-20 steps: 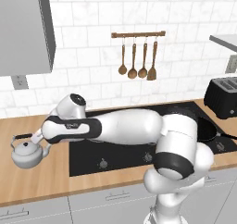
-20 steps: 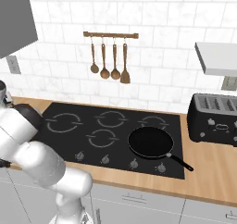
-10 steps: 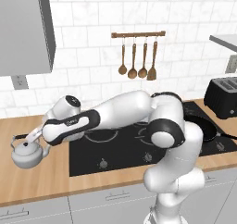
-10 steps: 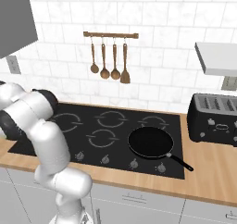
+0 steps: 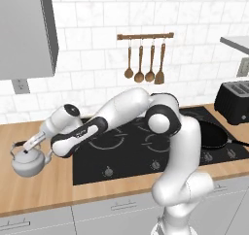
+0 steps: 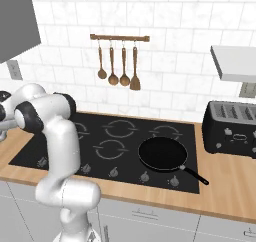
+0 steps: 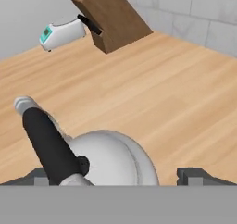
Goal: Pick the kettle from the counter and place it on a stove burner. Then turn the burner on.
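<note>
Kettle (image 7: 109,158) on counter (image 7: 152,93), directly beneath wide-open tool (image 7: 118,174).

one kettle (image 5: 27,162) at the left of the left base view, sitting on the one wooden counter (image 5: 44,190). one black cooktop (image 6: 120,146) across the middle of the right base view, and on it i count four ring markings. one row of knobs along its front edge, five as far as i can tell. one frying pan (image 6: 162,154) at centre right. one toaster (image 6: 234,130) at the far right. one rail (image 6: 120,37) near the top centre, four wooden utensils (image 6: 118,68) hanging under it. one knife block (image 7: 111,17) at the top of the hand view, one small white device (image 7: 61,34) beside it.
</note>
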Controlling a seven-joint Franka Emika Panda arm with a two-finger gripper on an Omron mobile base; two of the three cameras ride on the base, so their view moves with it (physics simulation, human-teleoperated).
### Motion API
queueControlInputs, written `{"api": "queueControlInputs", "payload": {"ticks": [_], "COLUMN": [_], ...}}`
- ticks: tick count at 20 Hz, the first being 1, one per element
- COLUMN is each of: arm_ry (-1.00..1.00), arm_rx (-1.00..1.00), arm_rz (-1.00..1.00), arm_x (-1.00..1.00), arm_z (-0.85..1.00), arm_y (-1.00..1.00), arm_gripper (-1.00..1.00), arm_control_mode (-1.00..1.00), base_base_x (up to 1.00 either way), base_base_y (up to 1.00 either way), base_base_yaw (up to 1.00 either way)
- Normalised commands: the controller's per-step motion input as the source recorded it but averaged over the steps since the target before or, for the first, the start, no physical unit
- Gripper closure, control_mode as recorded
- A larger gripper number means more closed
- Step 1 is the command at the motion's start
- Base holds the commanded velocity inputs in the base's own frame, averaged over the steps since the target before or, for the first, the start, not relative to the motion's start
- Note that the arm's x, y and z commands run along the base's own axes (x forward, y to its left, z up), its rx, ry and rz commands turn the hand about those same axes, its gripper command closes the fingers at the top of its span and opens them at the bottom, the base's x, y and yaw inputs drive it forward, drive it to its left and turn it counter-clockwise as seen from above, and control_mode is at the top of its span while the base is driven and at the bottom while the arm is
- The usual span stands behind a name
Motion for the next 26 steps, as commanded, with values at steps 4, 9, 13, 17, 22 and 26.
{"api": "queueControlInputs", "payload": {"ticks": [4,9,13,17,22,26], "arm_ry": [0.02,0.00,0.00,0.00,0.00,-0.06], "arm_rx": [0.00,0.00,0.00,0.00,0.00,0.01], "arm_rz": [0.00,0.00,0.00,0.00,-0.03,-0.06], "arm_x": [0.17,0.02,0.00,0.00,-0.04,-0.10], "arm_z": [0.00,0.00,0.00,0.00,0.03,0.24], "arm_y": [0.25,0.02,0.00,0.00,-0.18,-0.36], "arm_gripper": [-1.00,1.00,1.00,1.00,1.00,1.00], "arm_control_mode": [-1.00,-1.00,-1.00,-1.00,-1.00,-1.00], "base_base_x": [0.00,0.00,0.00,0.00,0.00,0.00], "base_base_y": [0.00,0.00,0.00,0.00,0.00,0.00], "base_base_yaw": [0.00,0.00,0.00,0.00,0.00,0.00]}}
